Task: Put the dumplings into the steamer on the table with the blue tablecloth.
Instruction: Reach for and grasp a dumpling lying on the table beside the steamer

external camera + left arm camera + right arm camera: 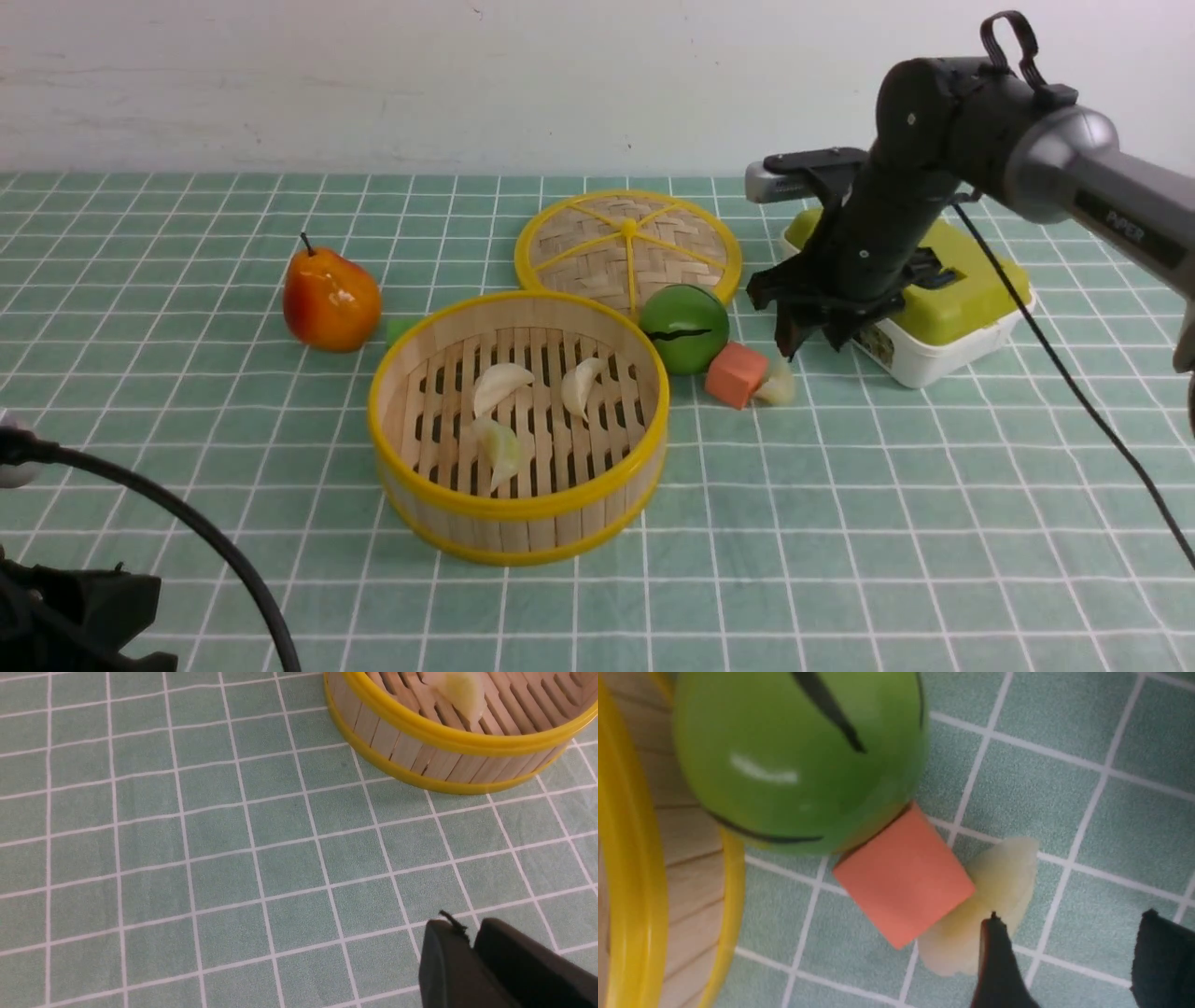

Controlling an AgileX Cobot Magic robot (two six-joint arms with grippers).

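Three dumplings (501, 385) lie on the slats inside the steamer (519, 509), centre of the front frame. The 4th dumpling (779, 385) sits on the table's blue cloth (840, 523) just right of centre, touching an orange cube (736, 373) that leans vs. a green ball (684, 329). R gripper (810, 343) hangs just above it, jaws wide, nothing held. L gripper (469, 940), lower left, is over the cloth well away from the steamer wall, jaws nearly together, empty.
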